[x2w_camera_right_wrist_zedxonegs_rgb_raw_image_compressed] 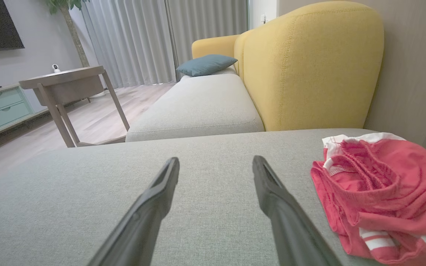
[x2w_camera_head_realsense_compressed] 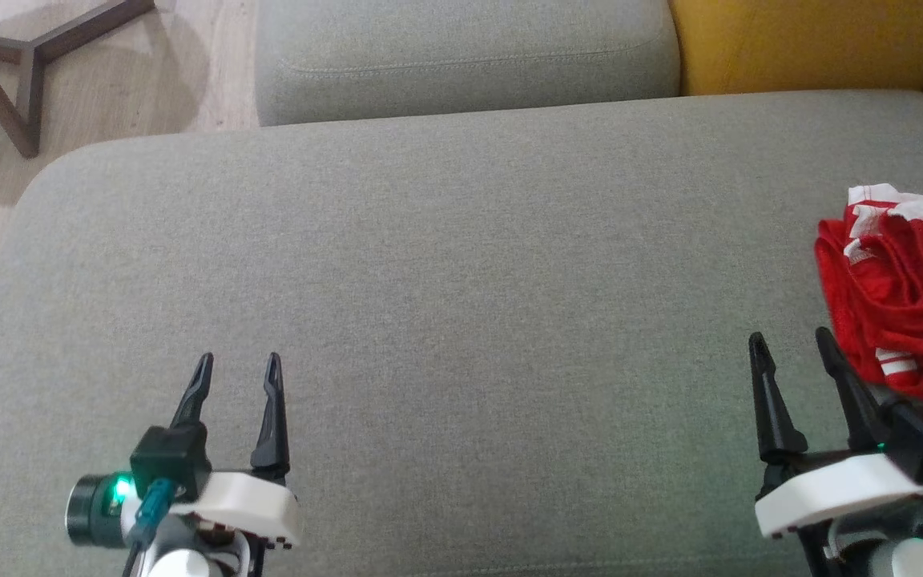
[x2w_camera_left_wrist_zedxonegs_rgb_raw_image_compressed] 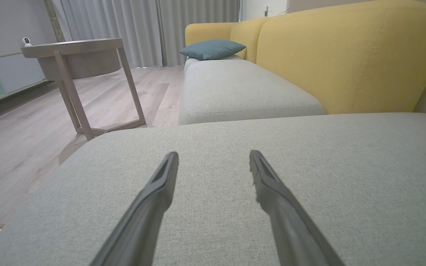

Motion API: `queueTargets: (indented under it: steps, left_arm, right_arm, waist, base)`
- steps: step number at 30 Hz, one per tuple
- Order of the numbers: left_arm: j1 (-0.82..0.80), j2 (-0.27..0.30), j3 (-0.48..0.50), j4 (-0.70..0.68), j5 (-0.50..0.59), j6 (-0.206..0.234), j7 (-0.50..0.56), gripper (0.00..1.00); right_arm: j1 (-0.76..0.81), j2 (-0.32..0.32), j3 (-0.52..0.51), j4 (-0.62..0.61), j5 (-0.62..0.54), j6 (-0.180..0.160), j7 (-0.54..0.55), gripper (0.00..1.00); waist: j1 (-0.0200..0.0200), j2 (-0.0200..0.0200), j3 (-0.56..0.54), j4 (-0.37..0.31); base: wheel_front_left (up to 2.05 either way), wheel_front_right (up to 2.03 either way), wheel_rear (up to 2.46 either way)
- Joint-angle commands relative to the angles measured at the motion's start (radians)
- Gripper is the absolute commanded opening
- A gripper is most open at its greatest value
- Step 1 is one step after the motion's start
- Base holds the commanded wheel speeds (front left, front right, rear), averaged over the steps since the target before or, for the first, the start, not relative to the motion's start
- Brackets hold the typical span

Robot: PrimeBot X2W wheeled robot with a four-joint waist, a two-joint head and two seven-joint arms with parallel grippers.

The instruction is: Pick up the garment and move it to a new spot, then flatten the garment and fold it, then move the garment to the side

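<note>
Left hand (x2w_camera_head_realsense_compressed: 239, 358), right hand (x2w_camera_head_realsense_compressed: 789, 334): fingers apart.

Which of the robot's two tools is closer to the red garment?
The right tool. It is just beside the red garment, whose crumpled edge lies next to its outer finger. The left tool is far across the grey cushion, on the opposite side.
</note>
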Motion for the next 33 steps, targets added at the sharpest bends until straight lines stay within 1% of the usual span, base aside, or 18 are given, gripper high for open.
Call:
queueTargets:
  steps: [1, 27, 28, 31, 33]
  left_arm:
    - [-0.025, 0.022, 0.039, -0.038, -0.004, 0.008, 0.002, 1.00]
    - [-0.033, 0.043, 0.011, -0.056, -0.002, 0.015, 0.033, 1.00]
    - [0.002, 0.020, -0.020, -0.019, -0.001, 0.010, 0.032, 0.00]
    - [0.018, 0.007, -0.027, 0.028, -0.003, 0.010, 0.032, 0.00]
    - [0.019, 0.005, -0.022, 0.025, -0.026, 0.006, 0.034, 0.00]
  right_arm:
    - [-0.024, -0.004, 0.025, -0.042, 0.007, 0.007, 0.001, 1.00]
    - [-0.029, -0.004, 0.022, -0.028, 0.018, 0.007, 0.006, 1.00]
    - [0.000, 0.000, 0.002, 0.007, 0.007, 0.000, 0.005, 0.00]
    - [0.007, 0.001, 0.006, 0.063, 0.010, 0.000, 0.005, 0.00]
    - [0.006, 0.000, 0.007, 0.064, 0.033, 0.000, 0.004, 0.00]
  waist:
    - [0.0000, -0.0001, -0.002, 0.001]
    - [0.0000, -0.0001, 0.008, -0.002]
    - [0.0000, -0.0001, 0.008, -0.002]
    - [0.0000, -0.0001, 0.008, -0.002]
    - [0.0000, -0.0001, 0.008, -0.001]
  base:
    - [0.00, 0.00, 0.00]
    - [0.00, 0.00, 0.00]
    - [0.00, 0.00, 0.00]
    - [0.00, 0.00, 0.00]
    - [0.00, 0.00, 0.00]
